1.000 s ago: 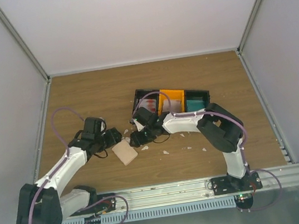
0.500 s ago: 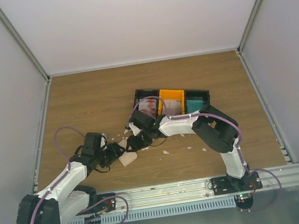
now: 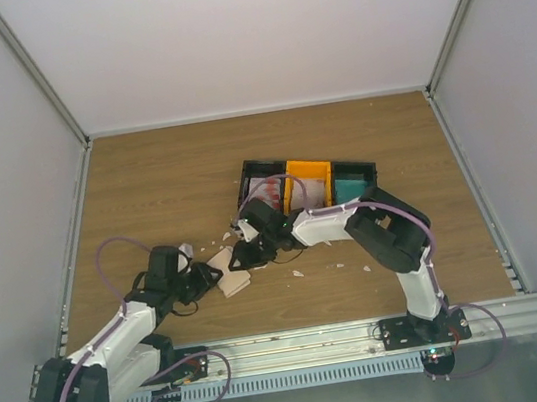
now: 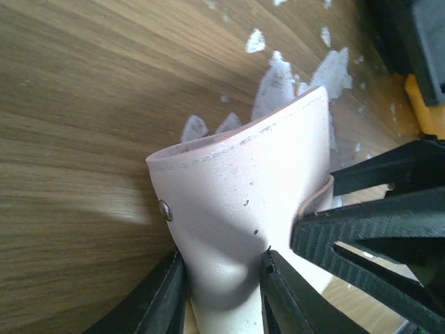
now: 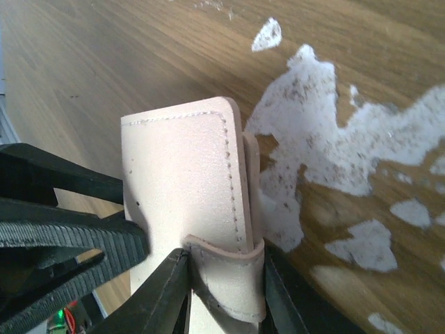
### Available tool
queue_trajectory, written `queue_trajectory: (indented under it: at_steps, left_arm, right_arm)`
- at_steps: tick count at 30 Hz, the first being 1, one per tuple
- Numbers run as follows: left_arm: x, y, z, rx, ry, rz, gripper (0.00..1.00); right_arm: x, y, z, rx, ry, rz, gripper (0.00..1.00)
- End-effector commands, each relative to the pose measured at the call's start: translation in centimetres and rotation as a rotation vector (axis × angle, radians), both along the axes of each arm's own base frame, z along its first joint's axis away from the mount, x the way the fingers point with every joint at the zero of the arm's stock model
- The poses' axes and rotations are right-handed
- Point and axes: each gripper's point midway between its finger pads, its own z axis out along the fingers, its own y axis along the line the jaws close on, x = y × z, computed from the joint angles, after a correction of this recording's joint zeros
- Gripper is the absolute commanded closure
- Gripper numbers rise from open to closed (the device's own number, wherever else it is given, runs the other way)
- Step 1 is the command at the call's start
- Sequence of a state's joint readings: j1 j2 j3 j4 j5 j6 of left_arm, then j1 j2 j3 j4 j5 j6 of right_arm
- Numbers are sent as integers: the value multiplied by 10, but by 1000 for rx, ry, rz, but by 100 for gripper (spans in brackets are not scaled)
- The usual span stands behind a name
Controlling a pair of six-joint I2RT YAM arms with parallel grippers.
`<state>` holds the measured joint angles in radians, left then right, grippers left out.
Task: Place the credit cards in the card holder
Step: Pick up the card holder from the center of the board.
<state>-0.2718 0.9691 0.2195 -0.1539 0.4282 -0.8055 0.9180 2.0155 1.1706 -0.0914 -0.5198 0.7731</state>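
Beige card holder (image 4: 243,202), both edges pinched

Soft, even light from overhead.
The top view is slightly soft throughout. In the left wrist view a pale sheen crosses the table (image 4: 83,209) at 9 o'clock, and the card holder (image 4: 243,202) darkens toward 6 o'clock. In the right wrist view the table blurs at 11 o'clock.

The left gripper (image 4: 221,289) and the right gripper (image 5: 224,275) hemmed the card holder (image 3: 232,283) from both sides, the black-and-orange tray (image 3: 311,182) stood just beyond them, and the table (image 3: 144,179) lay open far-left and near-right, dotted by flat white scraps (image 3: 298,273).
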Motion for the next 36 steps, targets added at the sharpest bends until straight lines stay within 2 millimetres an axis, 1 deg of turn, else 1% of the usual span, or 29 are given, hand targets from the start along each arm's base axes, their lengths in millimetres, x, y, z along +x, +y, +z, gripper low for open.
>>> queue_trajectory:
  at_steps: [1,3,6,8,10,12,14,16,18,19,20,22,24,25,27,29,30,33,36]
  left_arm:
    - [7,-17,31,-89,-130,-95,68]
    - [9,-19,43,-104,-171,-112,65]
    - [11,-24,59,-129,-217,-142,51]
    - [14,-25,70,-136,-246,-150,42]
    - [15,-26,78,-142,-270,-158,35]
    - [15,-29,84,-162,-296,-175,29]
    - [13,-34,90,-200,-314,-200,26]
    - [10,-41,97,-256,-330,-230,26]
    - [9,-48,109,-319,-356,-257,30]
    - [6,-52,118,-359,-373,-286,36]
    - [4,-56,128,-393,-400,-315,47]
    - [-1,-62,148,-441,-471,-374,58]
    - [-4,-64,167,-458,-542,-415,67]
    - [-6,-65,175,-460,-573,-431,71]
    - [-8,-66,189,-468,-616,-463,85]
    - [-9,-68,202,-476,-644,-485,98]
    - [-10,-68,205,-480,-643,-493,100]
    - [-12,-71,220,-500,-658,-527,100]
    - [-18,-74,239,-538,-677,-569,100]
  right_arm:
    - [3,6,32,150,-24,-8,75]
    - [2,0,44,209,-21,-7,82]
    - [6,-6,67,301,-23,-8,94]
    - [9,-12,80,340,-27,-14,99]
    - [13,-18,96,388,-31,-16,99]
    - [16,-26,108,420,-40,-20,99]
    - [17,-33,119,452,-46,-12,99]
    - [15,-39,130,489,-50,8,99]
    - [12,-44,140,519,-53,24,99]
    - [10,-46,145,529,-53,32,100]
    - [9,-48,148,536,-55,38,100]
    - [4,-52,157,552,-62,57,99]
    - [-1,-57,167,564,-91,66,97]
    - [-2,-61,174,575,-114,71,94]
    - [-6,-68,190,601,-163,83,85]
    - [-10,-74,206,629,-218,85,70]
    - [-10,-78,214,642,-250,82,63]
    - [-13,-85,226,671,-316,83,52]
    - [-14,-91,229,691,-358,59,48]
